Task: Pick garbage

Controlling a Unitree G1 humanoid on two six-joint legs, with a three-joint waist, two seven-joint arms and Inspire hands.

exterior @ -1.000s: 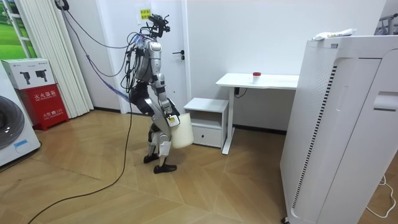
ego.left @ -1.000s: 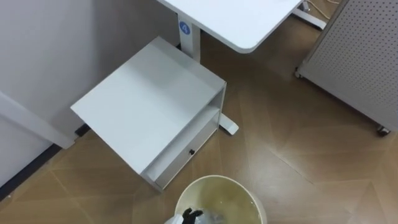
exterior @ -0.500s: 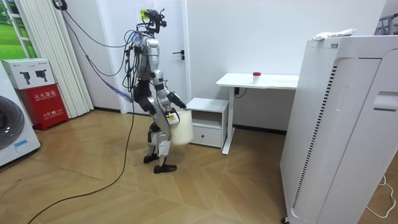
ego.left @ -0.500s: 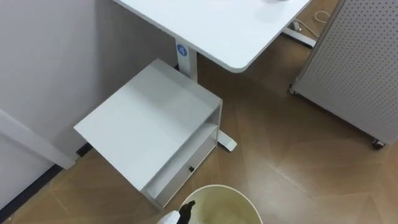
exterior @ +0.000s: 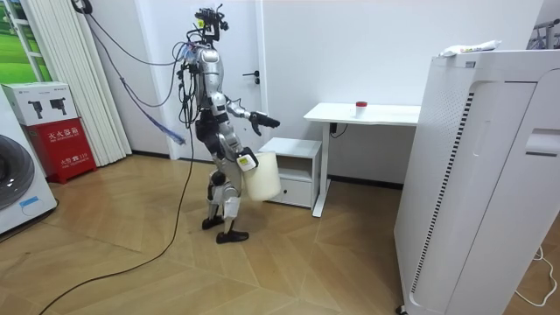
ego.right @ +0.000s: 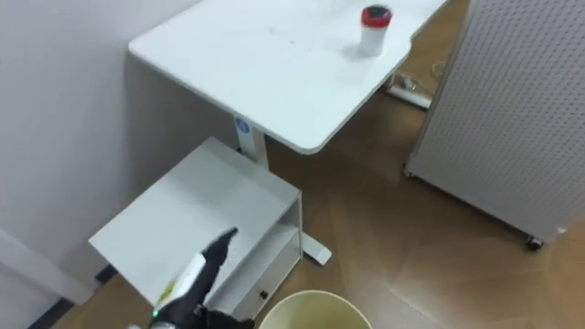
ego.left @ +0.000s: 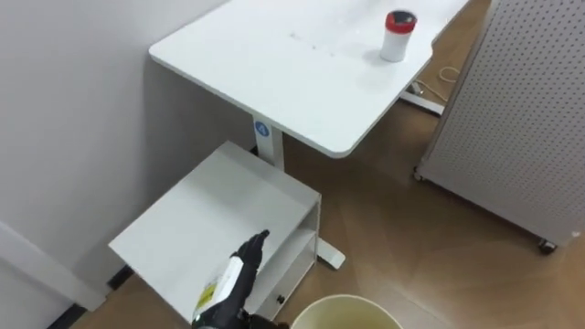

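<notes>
Left eye view: a white rectangular desk top (ego.left: 302,73) with rounded corners spans the upper part, from 10 o'clock to 1 o'clock. On it at 1 o'clock, close to the right edge, a small white cylindrical container with a red cap (ego.left: 398,35) stands upright, apart from everything else. Below the desk, at 7 o'clock, a low white cabinet (ego.left: 215,224) with an open shelf above a drawer sits on the wooden plank floor (ego.left: 411,247), just beside the desk's white leg (ego.left: 271,146). At 3 o'clock stands a white perforated panel (ego.left: 512,110) on castors.

The left hand (ego.left: 236,272) comes up from 7 o'clock over the cabinet top. Its fingers are straight and pressed together, pointing toward 1 o'clock. It holds nothing and is well short of the container. At 6 o'clock, the rim of a round cream plastic bin (ego.left: 347,309) shows at the lower edge.

Room view: the robot stands upright beside the cabinet, facing the desk at the room view's right, with its left arm stretched forward at chest height. The right hand (exterior: 246,161) is low, at the bin's rim, and the bin hangs clear of the floor. I cannot tell how that hand grasps it.
</notes>
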